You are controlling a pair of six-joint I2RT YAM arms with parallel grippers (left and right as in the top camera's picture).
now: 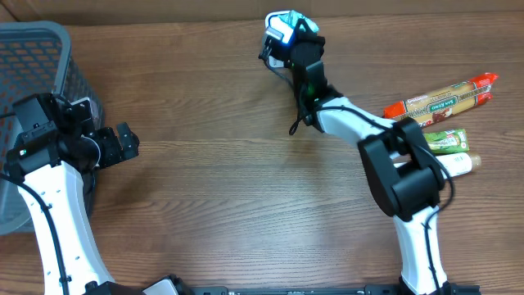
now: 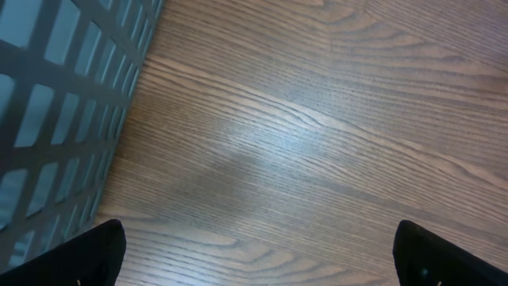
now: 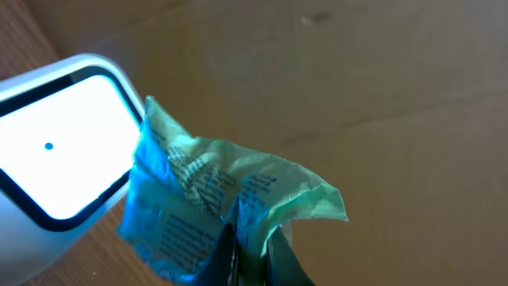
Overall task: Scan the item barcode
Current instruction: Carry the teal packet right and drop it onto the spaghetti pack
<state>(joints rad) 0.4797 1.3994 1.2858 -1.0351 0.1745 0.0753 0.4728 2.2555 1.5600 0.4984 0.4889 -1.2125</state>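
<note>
Right wrist: packet point(image 3: 226, 199) print faces scanner point(image 3: 59, 147).

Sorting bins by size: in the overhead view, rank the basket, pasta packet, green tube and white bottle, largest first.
1. basket
2. pasta packet
3. green tube and white bottle: look alike, both partly behind the right arm

arms: two, left arm point(image 1: 49, 205) and right arm point(image 1: 401, 176)
scanner point(image 3: 59, 151): one, its window lit white
packet point(image 3: 230, 199): one, green, just beside the scanner
basket point(image 1: 33, 49): one, far left of the scanner
pasta pack point(image 1: 442, 100): one, right of the scanner
green tube point(image 1: 446, 141): one, right of the scanner
white bottle point(image 1: 460, 164): one, right of the scanner
loose items on the surface point(image 1: 213, 164): three
</note>
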